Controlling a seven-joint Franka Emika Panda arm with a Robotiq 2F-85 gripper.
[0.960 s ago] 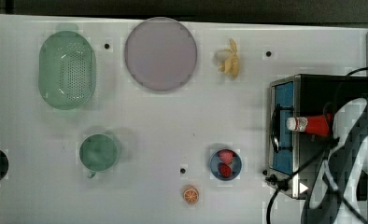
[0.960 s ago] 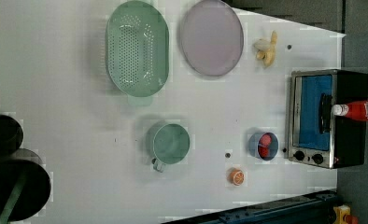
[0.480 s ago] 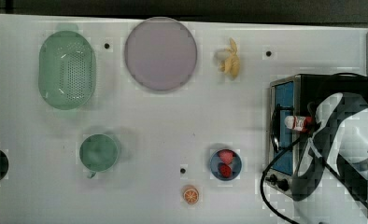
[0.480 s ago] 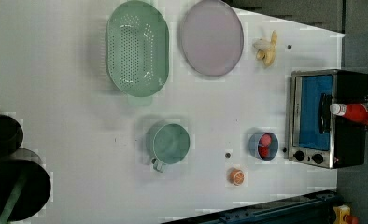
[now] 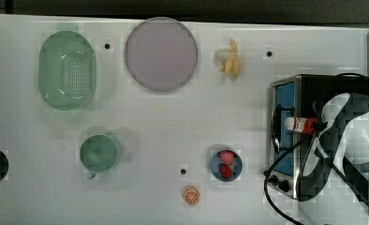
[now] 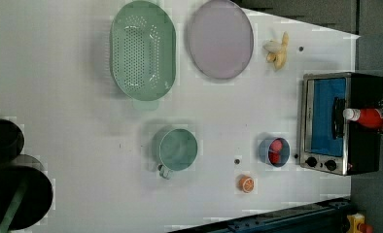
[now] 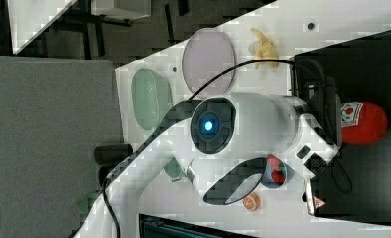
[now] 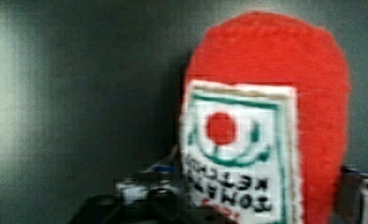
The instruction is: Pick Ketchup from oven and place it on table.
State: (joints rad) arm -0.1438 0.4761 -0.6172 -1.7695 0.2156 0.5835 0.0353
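The ketchup (image 5: 303, 124), a red bottle with a white cap, lies on its side on the black top of the oven (image 5: 323, 89), cap toward the blue glass door. In the left view the ketchup (image 6: 369, 117) sits the same way on the oven (image 6: 364, 155). My gripper (image 7: 336, 120) is at the bottle's labelled middle, and the red base of the ketchup (image 7: 366, 123) sticks out past it. Close in the wrist view, the ketchup (image 8: 271, 84) shows its white label against the dark oven top. The white table (image 5: 173, 131) spreads to the top view's left.
Beside the oven door stand a blue bowl of red fruit (image 5: 226, 165) and an orange slice (image 5: 191, 195). Farther off are a banana (image 5: 231, 63), a purple plate (image 5: 160, 54), a green colander (image 5: 66, 70) and a green cup (image 5: 98, 153). The arm's cable (image 5: 281, 197) loops beside the oven.
My arm has come down at the bottle. The ketchup lies where it did.
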